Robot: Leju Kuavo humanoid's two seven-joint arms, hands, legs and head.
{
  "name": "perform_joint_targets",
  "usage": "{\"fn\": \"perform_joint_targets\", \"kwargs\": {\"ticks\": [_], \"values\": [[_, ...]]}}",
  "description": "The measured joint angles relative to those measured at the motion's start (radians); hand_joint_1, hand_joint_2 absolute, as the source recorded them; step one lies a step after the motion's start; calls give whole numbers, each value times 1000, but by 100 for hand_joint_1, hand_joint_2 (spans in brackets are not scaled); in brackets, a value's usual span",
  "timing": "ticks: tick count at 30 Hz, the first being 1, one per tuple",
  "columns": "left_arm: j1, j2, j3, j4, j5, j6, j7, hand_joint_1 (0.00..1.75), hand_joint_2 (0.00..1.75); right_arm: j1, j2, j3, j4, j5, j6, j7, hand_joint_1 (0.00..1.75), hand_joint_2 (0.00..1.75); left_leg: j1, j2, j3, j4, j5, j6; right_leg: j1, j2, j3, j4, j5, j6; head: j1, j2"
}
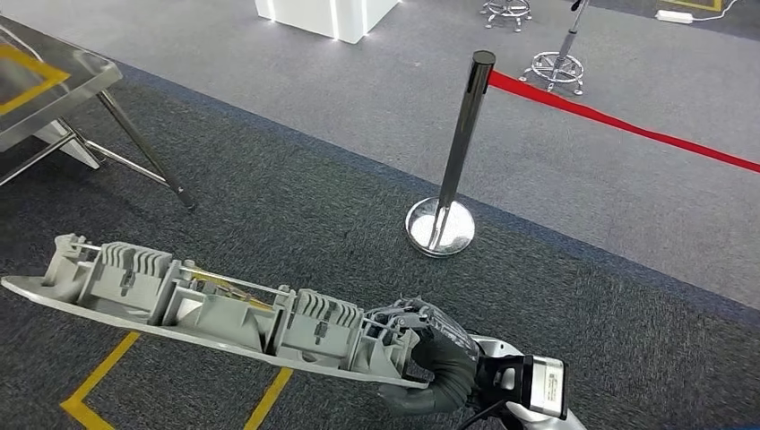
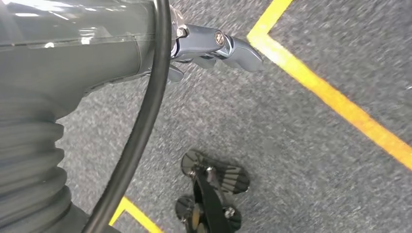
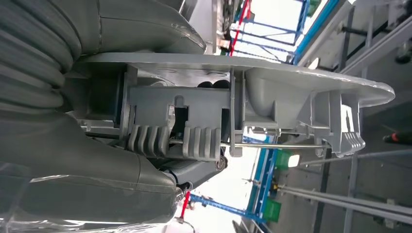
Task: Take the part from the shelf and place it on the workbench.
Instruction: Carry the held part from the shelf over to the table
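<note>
**Long grey part held over the carpet**

Dark grey carpet (image 1: pixel 296 206) covers the floor, with yellow tape lines (image 1: pixel 99 381) stuck on it.

Closest in, the right hand (image 1: pixel 439 367) comes up from the bottom of the head view. Its fingers (image 1: pixel 421 318) and thick thumb are wrapped tight around one end of the part (image 1: pixel 215 309). The part is a long grey plastic piece with ribs, little walls and a thin metal rod along it. It sticks out sideways from the hand toward the robot's left, up in the air above the carpet and the yellow lines. In the right wrist view the same part (image 3: pixel 233 116) sits clamped between the thumb and the dark fingers (image 3: pixel 214 85).

The left hand (image 2: pixel 214 46) hangs down over the carpet in the left wrist view. Its fingers (image 2: pixel 240 48) are stretched out and hold nothing.

Farther off, a shiny metal post (image 1: pixel 457 152) stands on a round base. A red belt (image 1: pixel 618 121) runs from its top toward the right. At the far left is a steel worktop (image 1: pixel 54 90) with thin legs and yellow tape on its top. It is well apart from the part. At the back stand a white block (image 1: pixel 323 13) and a stool base (image 1: pixel 556 67).
</note>
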Motion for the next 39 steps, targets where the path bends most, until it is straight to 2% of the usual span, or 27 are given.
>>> {"fn": "perform_joint_targets", "kwargs": {"ticks": [1, 3, 5, 7, 8, 9, 10, 12, 14, 16, 17, 19, 21, 22, 23, 24, 25, 26, 28, 30, 31, 32, 34, 36, 37, 38, 39], "values": [[2, -1, 2, 0, 0, 0, 2, 0, 175, -1, 0, 0, -1, 0, 0, 1, 175, 175, 2, -3, -1, 1, -1, -6, 1, -11, 3, -4, 1, -6, 0, 0], [4, -4, 5, 0, 0, 0, 6, 0, 175, -1, 2, 0, -2, -1, 2, 3, 175, 175, 2, 32, -16, 35, -25, -17, -1, -35, 13, -14, 2, -20, -4, 0], [1, -7, 6, 0, 0, 0, 9, 0, 175, -1, 3, 0, -3, -4, 5, 5, 175, 175, 3, 90, -67, 141, -82, -26, 1, -60, 20, -20, 0, -28, -9, 0], [-1, -11, 8, 0, 0, 0, 12, 0, 175, -1, 3, 0, -3, -8, 7, 10, 175, 175, 8, 115, -128, 256, -125, -32, 4, -86, 22, -20, -4, -30, -10, 0], [0, -13, 9, 0, 0, 0, 13, 0, 175, 0, 3, 1, -3, -9, 8, 13, 175, 175, 9, 118, -139, 274, -123, -34, 5, -98, 23, -19, -7, -29, -10, 0], [1, -15, 10, 1, 0, 0, 13, 0, 175, 1, 3, 1, -3, -10, 9, 16, 175, 175, 10, 122, -129, 251, -101, -34, 5, -110, 26, -19, -9, -28, -10, 0], [3, -16, 11, 1, 0, 0, 14, 0, 175, 1, 3, 1, -3, -11, 10, 17, 175, 175, 10, 131, -99, 191, -66, -32, 6, -121, 29, -19, -12, -25, -10, 0], [2, -16, 12, 1, 0, 0, 14, 0, 175, 1, 3, 2, -3, -12, 11, 19, 175, 175, 4, 170, -29, 53, -11, -21, 8, -141, 39, -19, -19, -19, -10, 0], [0, -17, 12, 1, 0, 0, 14, 0, 175, 1, 3, 2, -4, -13, 10, 19, 175, 175, -6, 190, -2, -3, 0, -7, 11, -157, 45, -20, -25, -8, -9, 0], [2, -17, 13, 1, 0, 0, 14, 0, 175, 0, 3, 2, -4, -14, 10, 19, 175, 175, -9, 169, -2, -7, -1, 5, 11, -174, 52, -24, -28, 4, -10, 0], [4, -18, 14, 1, 0, 1, 14, 0, 175, -1, 3, 2, -4, -14, 10, 19, 175, 175, -7, 158, 3, -13, 2, 11, 9, -172, 57, -23, -33, 10, -9, 0], [3, -19, 16, 1, 0, 1, 16, 0, 175, 0, 2, 2, -4, -15, 10, 20, 175, 175, -2, 137, 16, -26, 9, 24, 6, -130, 40, 29, -69, 18, -7, 0], [-2, -21, 19, 1, 0, 2, 23, 0, 175, 5, 1, 3, -4, -17, 11, 20, 175, 175, -1, 114, 19, -28, 12, 31, 4, -76, -26, 158, -128, 18, -3, 0], [-3, -23, 20, 1, 0, 4, 30, 0, 175, 9, 0, 3, -4, -18, 12, 21, 175, 175, -2, 101, 19, -27, 11, 33, 5, -65, -64, 222, -147, 18, -1, 0], [-3, -24, 22, 1, -1, 5, 38, 0, 175, 12, -1, 3, -4, -19, 13, 21, 175, 175, -4, 87, 20, -26, 10, 34, 5, -60, -91, 259, -148, 17, 0, 0], [-2, -26, 23, 1, -1, 6, 45, 0, 175, 14, -2, 3, -4, -20, 14, 21, 175, 175, -5, 73, 21, -24, 8, 34, 5, -57, -101, 258, -128, 15, 0, 0], [-1, -27, 24, 1, -1, 6, 50, 0, 175, 15, -3, 3, -4, -20, 14, 21, 175, 175, -6, 60, 23, -22, 5, 33, 5, -53, -90, 215, -90, 12, 0, 0], [0, -28, 26, 1, -1, 6, 53, 0, 175, 15, -3, 4, -4, -20, 14, 21, 175, 175, -6, 46, 25, -19, 2, 32, 6, -39, -64, 143, -43, 7, 0, 0], [-1, -31, 29, 1, -2, 6, 55, 0, 175, 16, -4, 4, -6, -22, 14, 21, 175, 175, -7, 22, 24, -12, -4, 26, 6, -3, -14, 21, 12, 0, -1, 0], [0, -34, 30, 1, -3, 7, 56, 0, 175, 16, -6, 4, -8, -25, 14, 20, 175, 175, -3, 4, 19, -12, -6, 15, 9, 9, 0, -14, 15, -3, 0, 0], [2, -34, 31, 1, -4, 7, 59, 0, 175, 17, -7, 4, -9, -26, 13, 20, 175, 175, -2, -5, 17, -14, -6, 8, 8, -1, 2, -20, 17, -6, 1, 0], [4, -33, 31, 1, -5, 8, 63, 0, 175, 17, -7, 4, -10, -26, 13, 20, 175, 175, -1, -3, 17, -13, -9, 3, 7, -11, 7, -26, 18, -11, 1, 0], [4, -33, 32, 2, -9, 10, 75, 0, 175, 20, -7, 4, -10, -28, 12, 20, 175, 175, -2, 38, -2, 31, -39, -7, 2, -34, 19, -40, 19, -22, -4, 0], [-1, -34, 33, 2, -11, 13, 83, 0, 175, 26, -8, 3, -10, -30, 13, 20, 175, 175, 3, 94, -58, 145, -100, -17, 3, -61, 26, -44, 16, -28, -10, 0], [-2, -34, 33, 2, -13, 14, 85, 0, 175, 29, -8, 3, -10, -31, 13, 20, 175, 175, 7, 107, -90, 206, -124, -23, 4, -74, 27, -43, 13, -29, -10, 0], [-2, -35, 33, 2, -14, 15, 86, 0, 175, 32, -8, 3, -10, -30, 12, 21, 175, 175, 11, 114, -112, 245, -133, -28, 4, -87, 29, -42, 10, -28, -9, 0], [0, -35, 33, 2, -16, 15, 85, 0, 175, 35, -9, 3, -10, -30, 12, 21, 175, 175, 15, 118, -115, 247, -123, -32, 4, -99, 31, -42, 7, -26, -10, 0]]}}
